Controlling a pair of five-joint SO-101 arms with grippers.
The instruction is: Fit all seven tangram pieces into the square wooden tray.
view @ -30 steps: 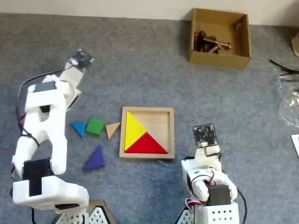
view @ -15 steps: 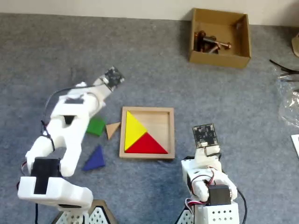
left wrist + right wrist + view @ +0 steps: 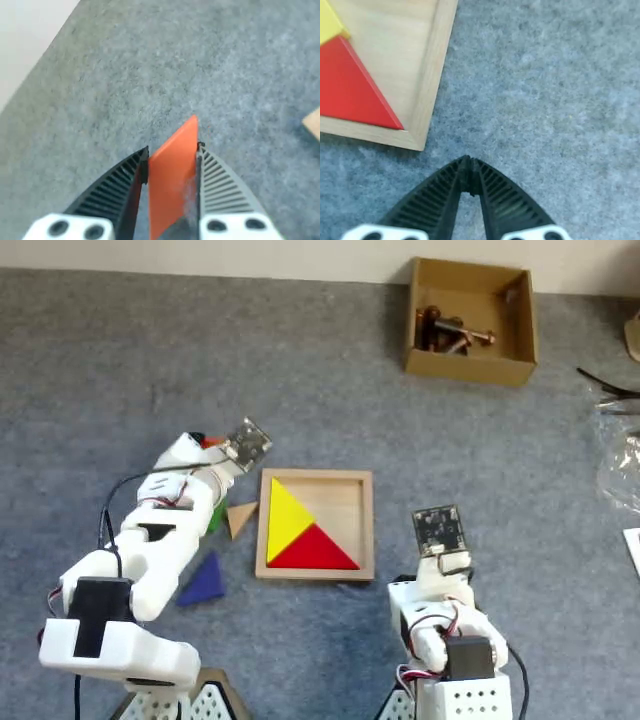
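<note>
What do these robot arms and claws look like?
Both arms are white with black motor blocks. The left arm carries a black cable; the right arm shows red and white wires. The left gripper and right gripper have black, ribbed, pointed fingers.

Robotics lab tabletop, grey felt mat (image 3: 330, 370), cardboard box (image 3: 470, 365) of oddments

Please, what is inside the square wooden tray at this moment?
The square wooden tray holds a yellow triangle and a red triangle, which meet along one edge. The rest of its floor is bare wood. Only the floor beneath both pieces is covered.
</note>
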